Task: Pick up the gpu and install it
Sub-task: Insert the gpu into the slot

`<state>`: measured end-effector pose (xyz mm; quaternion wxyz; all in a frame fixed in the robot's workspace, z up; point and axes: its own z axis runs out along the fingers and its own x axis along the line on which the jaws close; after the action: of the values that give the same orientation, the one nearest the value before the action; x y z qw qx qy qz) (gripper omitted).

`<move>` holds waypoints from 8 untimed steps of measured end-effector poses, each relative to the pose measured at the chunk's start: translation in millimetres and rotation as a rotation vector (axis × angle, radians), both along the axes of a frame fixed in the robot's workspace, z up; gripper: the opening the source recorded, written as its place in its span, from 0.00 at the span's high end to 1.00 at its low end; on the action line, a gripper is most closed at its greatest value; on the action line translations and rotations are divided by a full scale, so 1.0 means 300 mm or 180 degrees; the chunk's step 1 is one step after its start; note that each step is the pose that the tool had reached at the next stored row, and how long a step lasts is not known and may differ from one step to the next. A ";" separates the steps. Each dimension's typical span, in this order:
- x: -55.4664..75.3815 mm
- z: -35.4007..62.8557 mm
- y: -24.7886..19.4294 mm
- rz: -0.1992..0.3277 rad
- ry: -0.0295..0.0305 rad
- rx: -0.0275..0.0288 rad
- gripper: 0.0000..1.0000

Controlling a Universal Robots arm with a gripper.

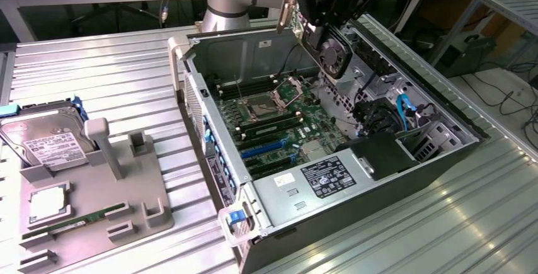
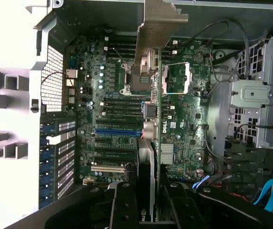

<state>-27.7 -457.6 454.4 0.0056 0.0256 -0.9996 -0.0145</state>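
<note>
Clamping the gpu between partly closed jaws, the gripper hangs over the open computer case, at 12 o'clock in the exterior view.

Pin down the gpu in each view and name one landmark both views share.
Exterior view: the gpu hangs in the end effector above the open computer case, with its fan toward the camera.
Wrist view: the gpu is seen edge-on, reaching from the end effector out over the motherboard.
Shared landmark: the blue expansion slots.
</note>
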 end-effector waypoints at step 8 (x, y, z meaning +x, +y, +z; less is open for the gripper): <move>0.000 0.000 0.000 0.0150 0.0000 0.0000 0.73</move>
<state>-27.7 -457.6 454.4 0.0059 0.0491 -0.9987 -0.0144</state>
